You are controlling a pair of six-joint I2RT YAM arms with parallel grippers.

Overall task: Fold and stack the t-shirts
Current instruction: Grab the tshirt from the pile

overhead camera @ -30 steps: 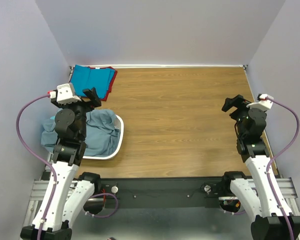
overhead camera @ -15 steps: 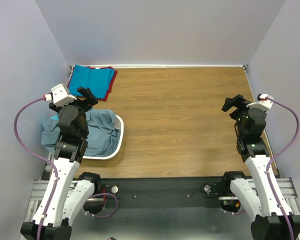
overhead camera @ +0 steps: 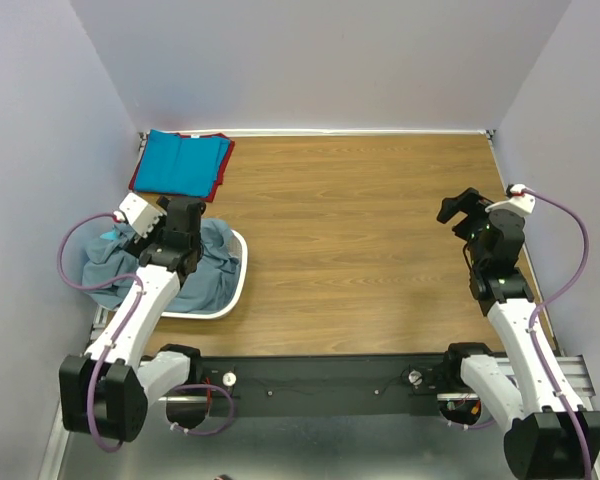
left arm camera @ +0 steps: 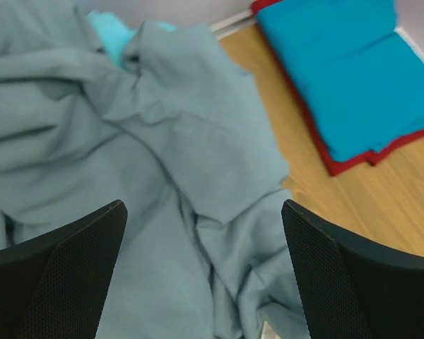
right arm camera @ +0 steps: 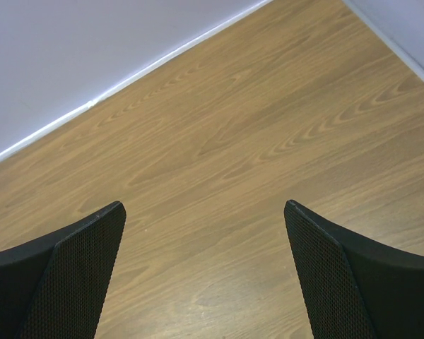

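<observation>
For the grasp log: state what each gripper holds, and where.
Nothing. Left gripper open over the crumpled grey-blue cloth shirt; right gripper open above wooden table.

Red shirt (left arm camera: 331,165) mostly hidden under blue shirt (left arm camera: 346,78), turquoise shirt (left arm camera: 112,37) buried beneath grey-blue shirt (left arm camera: 162,162)

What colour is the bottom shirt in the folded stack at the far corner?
Red: the red shirt edges out beneath the blue shirt; clearest in left wrist view.
</observation>
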